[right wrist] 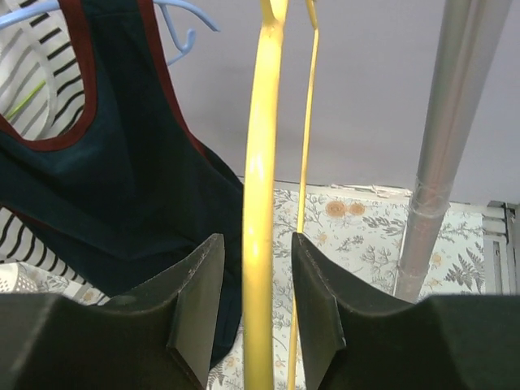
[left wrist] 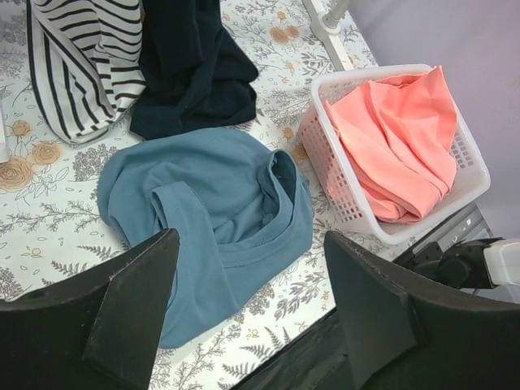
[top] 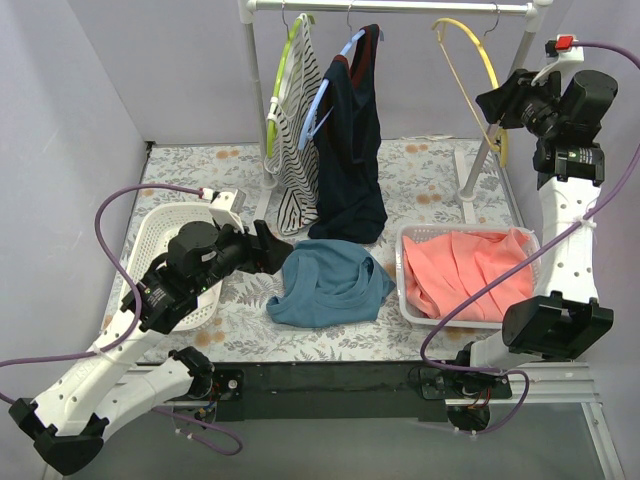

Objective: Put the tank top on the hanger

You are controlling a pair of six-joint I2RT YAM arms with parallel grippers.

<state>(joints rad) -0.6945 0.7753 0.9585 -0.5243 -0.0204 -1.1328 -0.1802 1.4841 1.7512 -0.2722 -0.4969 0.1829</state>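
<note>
top view: the tank top (top: 328, 283) lies crumpled on the surface (top: 430, 170) at the middle of its near edge, between a white basket (top: 150, 228) by the left edge and a basket of coral cloth (top: 405, 240) by the right edge. the hanger (top: 475, 45) hangs bare on the rail (top: 400, 6) over the far right corner, apart from a navy garment (top: 352, 160) and a striped top (top: 295, 150). the left tool (top: 272, 245) sits just beside the tank top; the right tool (top: 497, 103) is up at the hanger.

left wrist view: the left tool (left wrist: 250, 244) is wide open and holds nothing, with the tank top (left wrist: 219, 203) below it, untouched.

right wrist view: the right tool (right wrist: 256, 244) is partly open, its fingers (right wrist: 199, 284) straddling the hanger's (right wrist: 260, 162) yellow arm with a gap on each side, gripping nothing.

on this showing no step is complete: the top has yet to be lifted and put on the hanger.
</note>
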